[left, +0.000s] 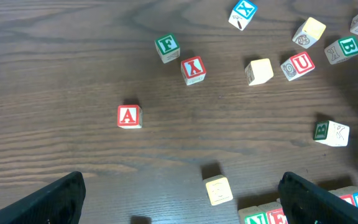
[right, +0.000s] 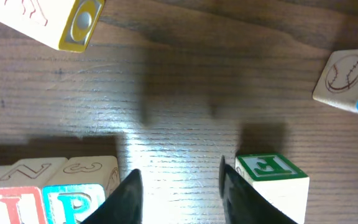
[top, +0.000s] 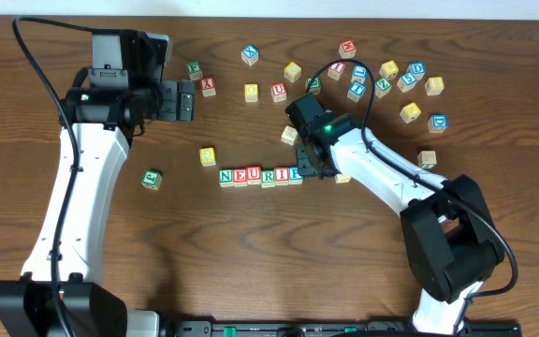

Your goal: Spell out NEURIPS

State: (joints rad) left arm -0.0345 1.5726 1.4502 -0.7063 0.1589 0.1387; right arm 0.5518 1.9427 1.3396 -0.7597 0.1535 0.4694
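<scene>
Just beside one of the right gripper (right: 179,186) jaws, which stand apart over bare table (right: 185,93), the NEURIP row (top: 260,175) ends at its blue P cube (right: 73,202). The row's long axis runs left-right. A green-lettered cube (right: 272,177) sits against the other jaw. The left gripper (left: 182,186) jaws are spread, empty.

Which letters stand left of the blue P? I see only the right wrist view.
Observer: In the overhead view the row reads N, E, U, R, I, P.
Operator: Is the left gripper close to it?
Observer: No. The left gripper hangs open, above and left of the row in the overhead view, near a red A cube.
</scene>
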